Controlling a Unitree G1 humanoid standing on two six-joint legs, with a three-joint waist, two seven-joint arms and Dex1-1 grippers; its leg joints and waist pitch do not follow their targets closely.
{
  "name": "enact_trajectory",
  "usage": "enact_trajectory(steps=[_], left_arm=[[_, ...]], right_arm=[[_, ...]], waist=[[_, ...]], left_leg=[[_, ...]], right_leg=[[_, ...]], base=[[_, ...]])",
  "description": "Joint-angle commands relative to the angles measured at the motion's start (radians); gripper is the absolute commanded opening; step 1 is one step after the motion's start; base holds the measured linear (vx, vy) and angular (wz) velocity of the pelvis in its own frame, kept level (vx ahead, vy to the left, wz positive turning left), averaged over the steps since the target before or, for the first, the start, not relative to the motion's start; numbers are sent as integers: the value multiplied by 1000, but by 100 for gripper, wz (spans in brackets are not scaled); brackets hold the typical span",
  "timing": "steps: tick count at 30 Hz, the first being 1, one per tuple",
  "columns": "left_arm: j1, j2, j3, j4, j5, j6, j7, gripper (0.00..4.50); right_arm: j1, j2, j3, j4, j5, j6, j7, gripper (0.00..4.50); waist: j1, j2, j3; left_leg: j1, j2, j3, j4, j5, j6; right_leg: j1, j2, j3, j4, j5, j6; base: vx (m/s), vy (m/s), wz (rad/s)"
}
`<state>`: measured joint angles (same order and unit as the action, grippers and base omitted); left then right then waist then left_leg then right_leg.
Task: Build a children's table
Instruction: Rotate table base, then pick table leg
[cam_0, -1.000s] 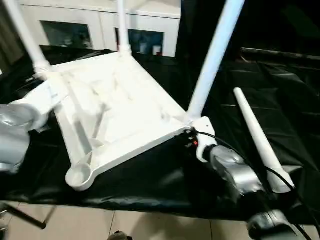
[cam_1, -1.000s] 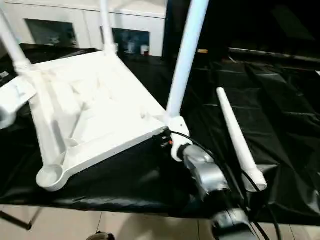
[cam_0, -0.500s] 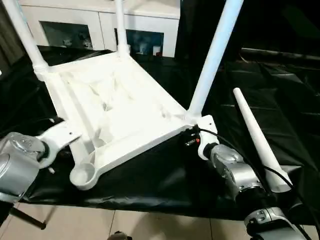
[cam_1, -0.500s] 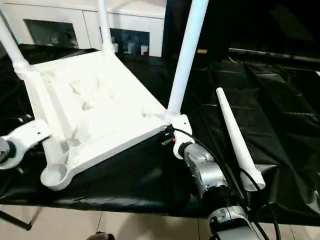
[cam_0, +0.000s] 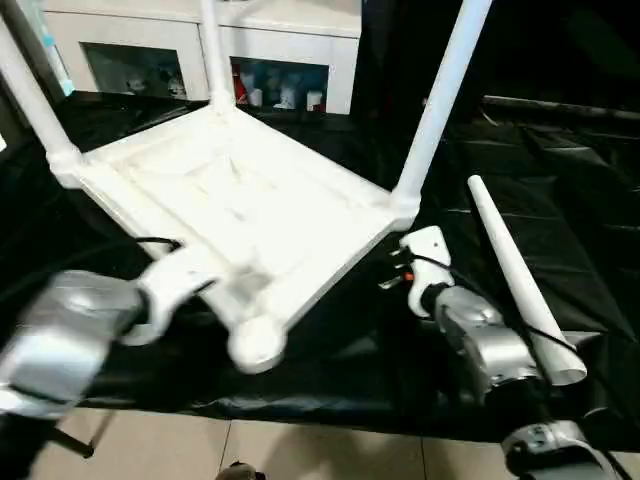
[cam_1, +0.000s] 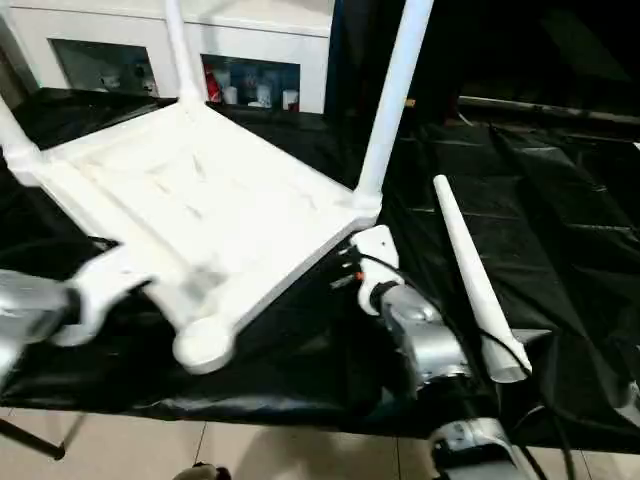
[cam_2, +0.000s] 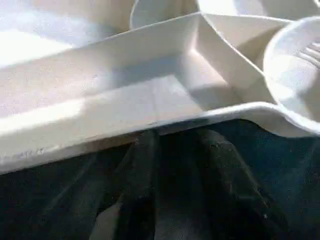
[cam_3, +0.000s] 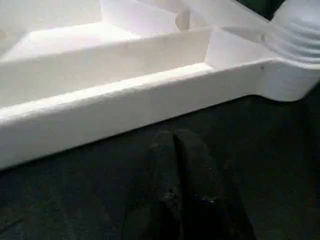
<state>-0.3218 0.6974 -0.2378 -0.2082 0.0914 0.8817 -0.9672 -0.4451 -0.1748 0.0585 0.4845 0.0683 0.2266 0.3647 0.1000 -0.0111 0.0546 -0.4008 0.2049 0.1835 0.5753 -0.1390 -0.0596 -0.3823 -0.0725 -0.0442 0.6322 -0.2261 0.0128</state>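
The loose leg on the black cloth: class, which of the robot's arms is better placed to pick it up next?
Right, probably. The loose leg lies beside the right end effector, which is shut and empty; the left end effector is at the tabletop rim.

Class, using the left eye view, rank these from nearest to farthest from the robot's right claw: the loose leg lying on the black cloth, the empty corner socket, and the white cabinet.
1. The loose leg, lying just right of the right claw.
2. The empty corner socket, to the claw's left, at the tabletop's near corner.
3. The white cabinet, far behind the table.
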Motion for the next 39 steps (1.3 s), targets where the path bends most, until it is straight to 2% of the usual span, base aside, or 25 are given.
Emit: enact_trajectory(steps=[1, 3, 4, 5, 6, 8, 9, 10, 12, 13, 15, 16, 19, 20, 23, 25, 26, 30, 33, 35, 36, 37, 39], left_arm=[[-17, -42, -42, 32, -5, -45, 27, 142], [-27, -83, -61, 57, -4, -67, 50, 142], [-27, -84, -61, 58, -4, -68, 51, 142], [-35, -111, -69, 74, -4, -82, 67, 142], [-53, -163, -79, 110, 1, -114, 102, 142], [-63, -183, -83, 127, 9, -124, 122, 142], [-69, -194, -88, 136, 11, -140, 129, 142], [-78, -225, -99, 152, 10, -171, 144, 142], [-84, -256, -109, 158, 5, -182, 155, 142], [-87, -273, -123, 163, 7, -207, 161, 142], [-88, -276, -127, 165, 8, -216, 163, 142], [-91, -284, -133, 164, 6, -214, 164, 142], [-90, -279, -142, 153, 9, -207, 159, 142], [-89, -257, -142, 133, 9, -205, 143, 142], [-85, -219, -128, 101, -6, -218, 111, 142], [-81, -206, -119, 86, -18, -224, 93, 142], [-74, -191, -106, 58, -41, -229, 69, 142], [-67, -194, -83, 0, -104, -215, 34, 142], [-69, -204, -73, -32, -137, -199, 23, 142], [-75, -214, -64, -46, -161, -186, 17, 142], [-76, -219, -62, -53, -170, -180, 15, 142], [-80, -224, -60, -67, -188, -168, 10, 142], [-80, -224, -60, -73, -194, -165, 9, 142]], right_arm=[[10, -24, -32, -76, -2, 51, -28, 4], [24, -47, -35, -136, -19, 103, -45, 4], [24, -47, -35, -137, -19, 104, -45, 4], [34, -61, -35, -180, -38, 140, -60, 4], [51, -91, -36, -262, -61, 223, -68, 4], [60, -106, -37, -303, -56, 272, -57, 4], [64, -115, -42, -330, -46, 295, -46, 4], [70, -134, -58, -382, -31, 351, -39, 4], [68, -148, -84, -411, -16, 408, -51, 4], [58, -156, -114, -421, -3, 458, -69, 21], [55, -158, -122, -423, 1, 471, -74, 40], [36, -178, -147, -430, 4, 528, -87, 43], [19, -204, -164, -428, 0, 574, -88, 68], [-4, -239, -179, -426, -8, 638, -80, 68], [-39, -300, -188, -419, -5, 742, -49, 105], [-53, -324, -187, -406, 1, 778, -34, 123], [-81, -358, -191, -366, 19, 836, -13, 123], [-123, -416, -158, -280, 15, 877, 19, 162], [-146, -435, -147, -229, 10, 886, 32, 199], [-163, -444, -139, -197, 15, 904, 51, 206], [-168, -449, -132, -182, 12, 909, 55, 222], [-185, -460, -105, -137, 12, 920, 77, 233], [-190, -464, -95, -122, 11, 924, 82, 242]], waist=[[-3, 21, -71], [-5, 19, -70], [-3, 18, -70], [-5, 19, -69], [-6, 17, -67], [0, 16, -69], [-2, 15, -69], [-5, 17, -67], [-5, 15, -68], [-5, 17, -69], [-6, 14, -69], [-11, 13, -69], [-13, 13, -71], [-14, 9, -71], [-13, 8, -71], [-10, 9, -70], [-12, 4, -69], [-9, 0, -69], [-7, -1, -69], [-9, -2, -69], [-8, -6, -69], [-8, -7, -69], [-9, -9, -68]], left_leg=[[37, 17, -10, -60, -203, -53], [37, 16, -9, -61, -208, -55], [39, 16, -8, -59, -210, -55], [36, 16, -9, -61, -211, -56], [36, 15, -9, -61, -217, -60], [42, 17, -8, -59, -226, -57], [34, 16, -11, -62, -225, -55], [36, 17, -10, -61, -236, -55], [37, 17, -10, -60, -235, -50], [37, 19, -11, -60, -233, -52], [35, 18, -10, -59, -223, -49], [33, 15, -9, -58, -211, -48], [34, 15, -9, -54, -188, -43], [33, 16, -7, -53, -182, -39], [34, 15, -7, -51, -165, -33], [36, 17, -6, -51, -160, -31], [35, 16, -3, -51, -160, -29], [36, 17, -3, -48, -163, -30], [34, 17, -1, -46, -153, -27], [33, 15, 1, -44, -153, -24], [33, 16, 0, -44, -152, -21], [32, 16, 0, -43, -149, -20], [32, 16, 1, -43, -151, -20]], right_leg=[[31, -47, 36, -63, 14, -191], [31, -45, 35, -65, 10, -187], [30, -44, 36, -67, 6, -184], [31, -44, 37, -67, 2, -183], [31, -43, 37, -71, -14, -179], [30, -45, 39, -73, -22, -170], [35, -47, 37, -72, -37, -168], [32, -45, 38, -77, -49, -162], [32, -47, 40, -77, -56, -162], [31, -48, 39, -77, -58, -163], [32, -48, 39, -77, -52, -167], [34, -47, 39, -76, -49, -170], [36, -46, 38, -73, -23, -172], [35, -47, 39, -74, -19, -174], [36, -46, 38, -71, -15, -180], [36, -47, 39, -71, -23, -185], [35, -46, 39, -72, -24, -187], [36, -50, 37, -70, -46, -210], [36, -50, 38, -69, -38, -213], [36, -49, 38, -69, -44, -213], [37, -50, 38, -70, -53, -214], [37, -50, 37, -69, -53, -215], [37, -50, 38, -71, -60, -217]], base=[[0, 0, 0], [0, 0, 0], [0, 0, 0], [0, 0, 0], [0, 0, 0], [0, 0, 0], [0, 0, 0], [0, 0, 0], [0, 0, 0], [0, 0, 0], [0, 0, 0], [0, 0, 0], [0, 0, 0], [0, 0, 0], [0, 0, 0], [0, 0, 0], [0, 0, 0], [0, 0, 0], [0, 0, 0], [0, 0, 0], [0, 0, 0], [0, 0, 0], [0, 0, 0]])
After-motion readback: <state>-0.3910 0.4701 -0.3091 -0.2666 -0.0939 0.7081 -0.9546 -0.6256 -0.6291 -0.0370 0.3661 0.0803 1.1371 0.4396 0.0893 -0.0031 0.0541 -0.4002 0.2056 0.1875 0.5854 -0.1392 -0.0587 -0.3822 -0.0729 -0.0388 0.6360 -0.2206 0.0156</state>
